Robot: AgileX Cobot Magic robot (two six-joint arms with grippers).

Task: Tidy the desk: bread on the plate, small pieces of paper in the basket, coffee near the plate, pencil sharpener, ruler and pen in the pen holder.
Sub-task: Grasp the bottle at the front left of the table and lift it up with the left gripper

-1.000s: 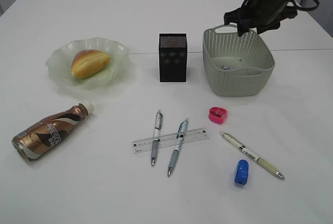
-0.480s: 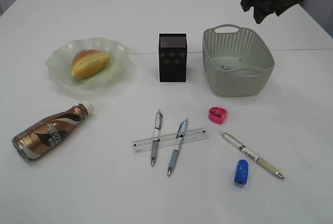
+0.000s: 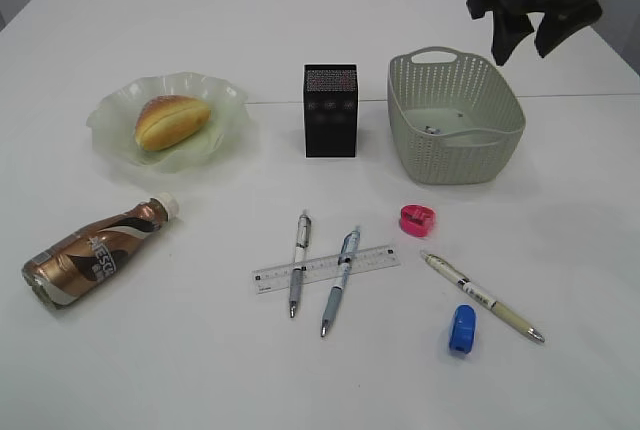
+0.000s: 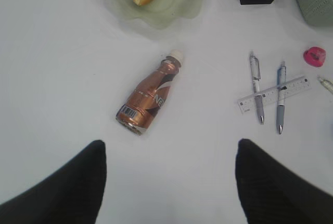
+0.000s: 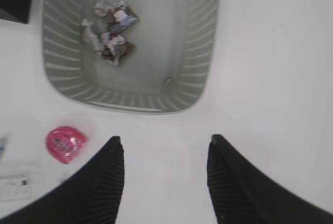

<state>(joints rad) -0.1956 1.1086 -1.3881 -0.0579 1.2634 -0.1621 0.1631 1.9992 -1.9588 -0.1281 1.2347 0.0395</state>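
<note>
Two end effectors hang open and empty. Right end effector hovers at the basket's near right corner; the pink sharpener lies just nearside of the basket, nearest that arm. Left end effector hangs over the coffee, neck toward the plate.
</note>
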